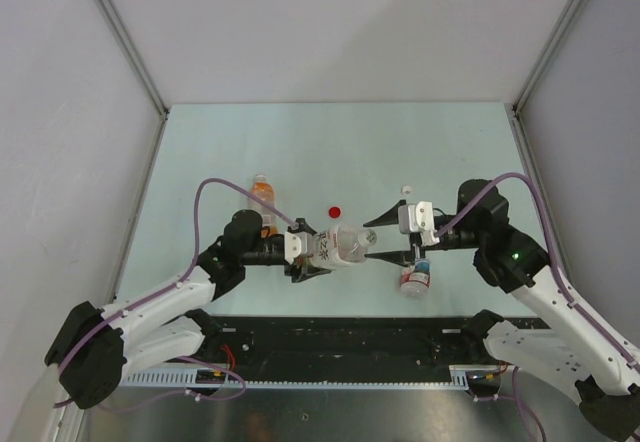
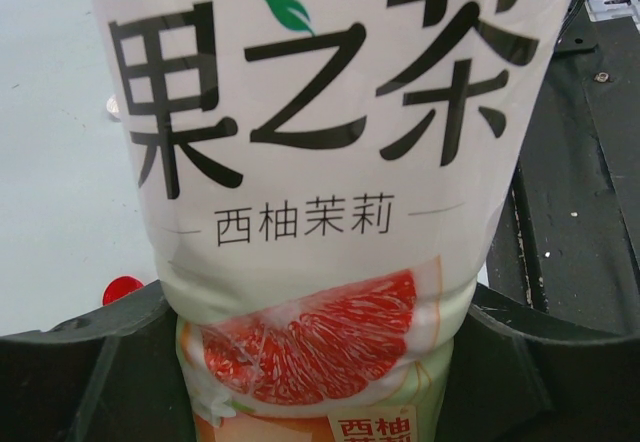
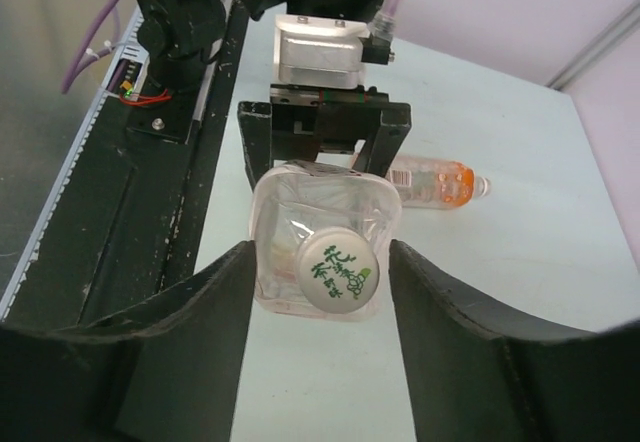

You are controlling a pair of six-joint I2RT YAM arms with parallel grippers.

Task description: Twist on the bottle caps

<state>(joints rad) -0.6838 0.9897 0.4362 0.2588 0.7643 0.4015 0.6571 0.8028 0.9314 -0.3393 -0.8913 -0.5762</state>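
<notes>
Bottles (image 1: pixel 263 197): three; caps (image 1: pixel 335 209): one red, two white.

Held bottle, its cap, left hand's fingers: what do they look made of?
The held bottle looks like thin clear plastic, glossy: you see through its walls; its label seems printed white film. The cap looks like smooth opaque white plastic with green print on top. The left hand's fingers are matte black, probably moulded plastic; the look leaves that open.

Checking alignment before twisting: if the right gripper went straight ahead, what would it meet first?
The white cap on the bottle held by the left gripper; it lies ahead between the open fingers of the right gripper, though depth is unclear.
</notes>
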